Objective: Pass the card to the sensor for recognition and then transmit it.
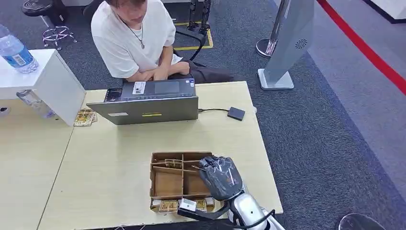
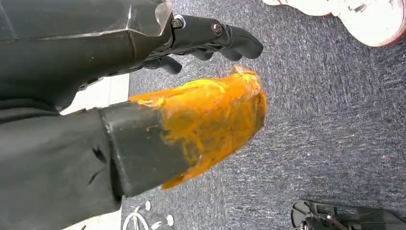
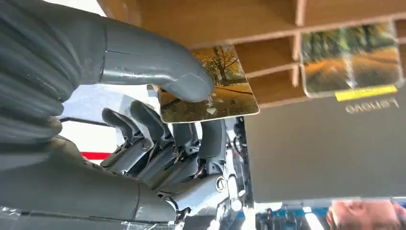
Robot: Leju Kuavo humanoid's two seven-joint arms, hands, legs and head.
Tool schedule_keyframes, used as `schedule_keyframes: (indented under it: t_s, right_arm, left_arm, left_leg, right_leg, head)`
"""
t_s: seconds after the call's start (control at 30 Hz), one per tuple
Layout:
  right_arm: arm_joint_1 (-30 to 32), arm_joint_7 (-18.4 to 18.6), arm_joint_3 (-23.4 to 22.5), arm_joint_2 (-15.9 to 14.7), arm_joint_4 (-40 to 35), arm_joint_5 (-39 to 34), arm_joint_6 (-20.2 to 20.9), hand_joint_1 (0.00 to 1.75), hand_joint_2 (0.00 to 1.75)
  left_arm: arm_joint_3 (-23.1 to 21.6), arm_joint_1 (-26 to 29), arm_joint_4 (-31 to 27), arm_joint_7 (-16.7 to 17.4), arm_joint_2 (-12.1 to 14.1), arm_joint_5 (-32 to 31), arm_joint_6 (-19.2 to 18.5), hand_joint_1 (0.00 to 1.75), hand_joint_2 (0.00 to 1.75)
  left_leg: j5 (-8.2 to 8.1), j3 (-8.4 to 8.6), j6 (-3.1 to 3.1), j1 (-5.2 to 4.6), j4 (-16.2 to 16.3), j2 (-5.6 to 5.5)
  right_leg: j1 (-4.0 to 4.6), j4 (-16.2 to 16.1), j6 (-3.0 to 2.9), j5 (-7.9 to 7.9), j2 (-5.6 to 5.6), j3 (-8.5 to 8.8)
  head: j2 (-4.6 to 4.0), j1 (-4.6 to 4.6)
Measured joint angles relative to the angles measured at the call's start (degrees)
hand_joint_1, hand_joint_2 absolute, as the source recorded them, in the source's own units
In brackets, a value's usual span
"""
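Note:
In the right wrist view my right hand (image 3: 158,139) pinches a card (image 3: 220,93) with an autumn tree picture between the thumb and the fingers, just above the wooden compartment box (image 3: 268,19). From the head view, the same hand (image 1: 221,176) hovers over the right side of the box (image 1: 152,178) near the table's front edge. The sensor, a small black box (image 1: 236,113) on a cable, lies to the right of the laptop (image 1: 148,109). My left hand (image 2: 210,40) hangs over the carpet with its fingers loosely apart and nothing in it.
A person sits behind the laptop at the far side of the table (image 1: 110,158). More cards lie in the box (image 1: 167,206) and in a stack (image 1: 85,117) at the left. A water bottle (image 1: 16,52) stands on a white block (image 1: 52,81).

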Motion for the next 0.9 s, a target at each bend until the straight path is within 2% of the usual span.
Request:
schedule_keyframes:
  t_s: [0.13, 0.6, 0.9]
  right_arm:
    - [0.77, -0.72, 0.02, 0.0, -2.37, 0.81, -0.37, 1.75, 1.75]
    - [4.19, -7.85, -2.88, 1.64, -12.24, 1.97, -0.46, 1.75, 1.75]
    - [4.17, -9.81, -4.18, 3.06, -13.9, 0.79, -0.46, 1.75, 1.75]
  left_arm:
    - [0.0, 0.01, 0.0, 0.0, 0.0, 0.0, 0.04, 0.0, 0.0]
    - [0.0, 0.01, 0.0, 0.0, -0.04, 0.04, 0.17, 0.0, 0.0]
    - [0.0, 0.01, 0.0, 0.0, -0.09, -0.02, 0.22, 0.0, 0.0]
  left_leg:
    - [0.0, 0.0, 0.0, 0.0, 0.0, 0.0]
    - [0.0, 0.0, 0.0, 0.0, 0.0, 0.0]
    - [0.0, 0.0, 0.0, 0.0, 0.0, 0.0]
  right_leg:
    - [0.0, 0.0, 0.0, 0.0, 0.0, 0.0]
    - [0.0, 0.0, 0.0, 0.0, 0.0, 0.0]
    - [0.0, 0.0, 0.0, 0.0, 0.0, 0.0]
  head:
    - [0.0, 0.0]
    - [0.0, 0.0]
    - [0.0, -0.02]
